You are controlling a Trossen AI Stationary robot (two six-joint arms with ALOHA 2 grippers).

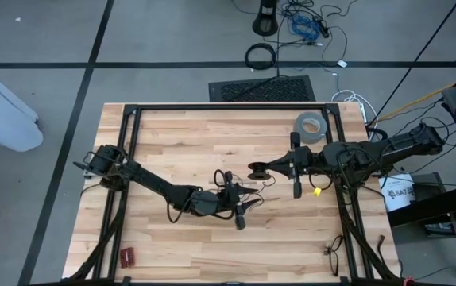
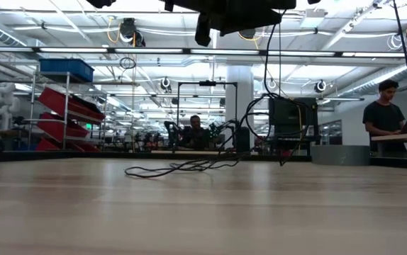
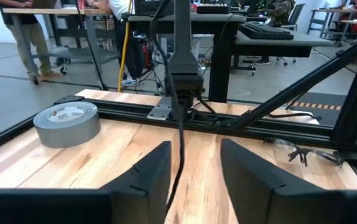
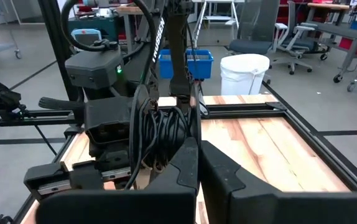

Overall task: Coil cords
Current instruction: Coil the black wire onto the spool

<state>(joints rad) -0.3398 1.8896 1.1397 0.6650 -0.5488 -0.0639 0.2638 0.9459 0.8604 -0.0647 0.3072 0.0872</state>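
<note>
Cords: you see one very thin black wire near the centre of the worktop in the high view, partly wound and partly loose.

Largest to smallest: the worktop; the left arm, reaching in from the left of the frame; the right arm, reaching in from the right; a grey tape roll toward the upper right; then the wire itself.

Progress, as a judgement: a bundle of turns sits at the right pincer, so part is coiled; loose strands trail on the wood toward the left pincer, so winding remains.

Right pincer: closed, with the wound bundle just beyond its fingers.

Left pincer: fingers stand apart with a strand running between them; contact cannot be told.

Views compared: only the low view shows slack lying flat while a strand rises; the right wrist view shows the stacked turns most clearly.
</note>
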